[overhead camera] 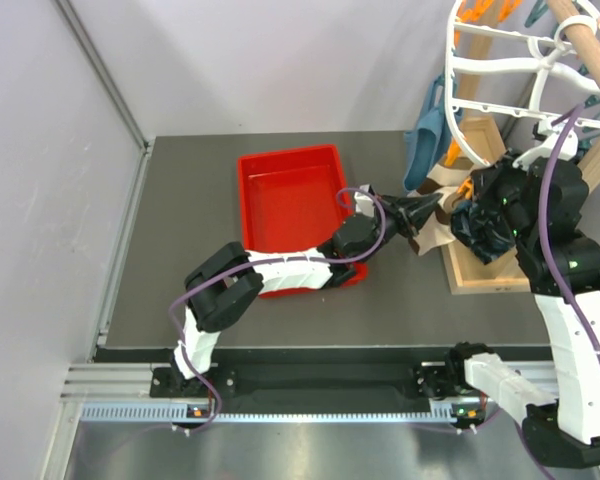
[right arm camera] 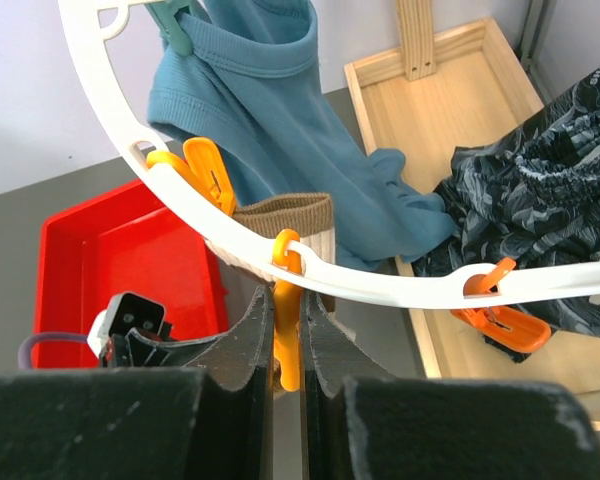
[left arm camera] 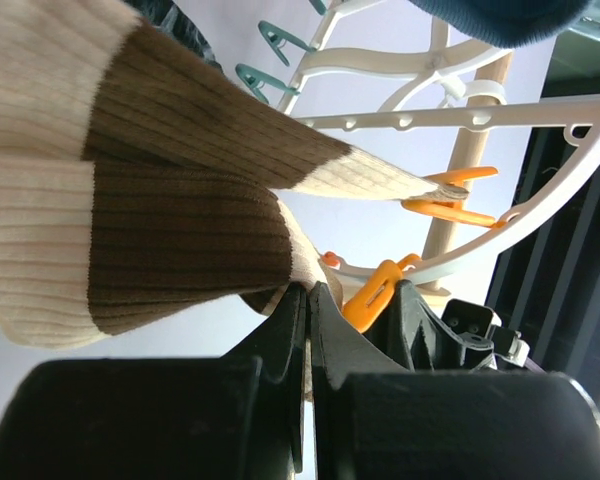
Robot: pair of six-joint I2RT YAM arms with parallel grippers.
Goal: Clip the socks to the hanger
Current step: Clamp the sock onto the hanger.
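In the left wrist view a cream sock (left arm camera: 130, 200) with brown bands fills the upper left. My left gripper (left arm camera: 310, 290) is shut on its edge. The sock's thin cream end reaches an orange peg (left arm camera: 445, 198) under the white hanger (left arm camera: 460, 115). In the right wrist view my right gripper (right arm camera: 288, 300) is shut on another orange peg (right arm camera: 288, 345) that hangs from the hanger's ring (right arm camera: 380, 285), with the sock's ribbed cuff (right arm camera: 290, 222) just behind it. From above, the left gripper (overhead camera: 420, 210) holds the sock (overhead camera: 435, 238) below the hanger (overhead camera: 500, 60), next to the right wrist (overhead camera: 520, 200).
A red tray (overhead camera: 290, 195) lies under the left arm. A teal-blue cloth (right arm camera: 270, 120) hangs from the hanger. Dark patterned fabric (right arm camera: 540, 200) drapes over a wooden base box (right arm camera: 460, 110), and a slanted wooden pole (overhead camera: 590, 50) crosses the top right.
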